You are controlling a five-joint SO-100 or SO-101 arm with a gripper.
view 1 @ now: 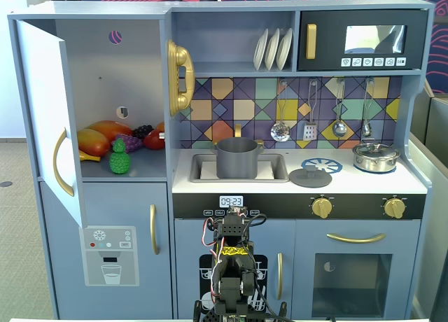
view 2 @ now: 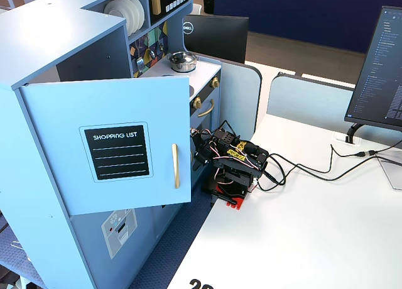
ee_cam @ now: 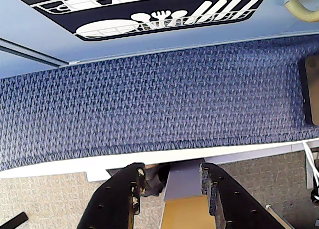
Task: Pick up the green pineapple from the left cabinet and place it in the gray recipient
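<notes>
The green pineapple (view 1: 120, 159) stands upright on the shelf of the left cabinet (view 1: 112, 70), whose light-blue door (view 1: 45, 112) is swung open. The gray recipient (view 1: 238, 157) sits in the sink at the counter's middle. My arm (view 1: 234, 266) is folded low in front of the kitchen, far below both. In the wrist view my gripper (ee_cam: 172, 171) is open and empty, pointing down over the table edge and blue carpet. In the side fixed view the arm (view 2: 235, 160) sits at the table's edge, and the open door (view 2: 119, 151) hides the pineapple.
Orange-yellow fruit (view 1: 94, 141), purple grapes (view 1: 133, 140) and a red fruit (view 1: 154, 140) lie behind the pineapple. A gray lid (view 1: 310, 176) and a shiny lidded pot (view 1: 376, 156) are on the stove. Cables (view 2: 314, 169) and a monitor (view 2: 377, 69) are on the white table.
</notes>
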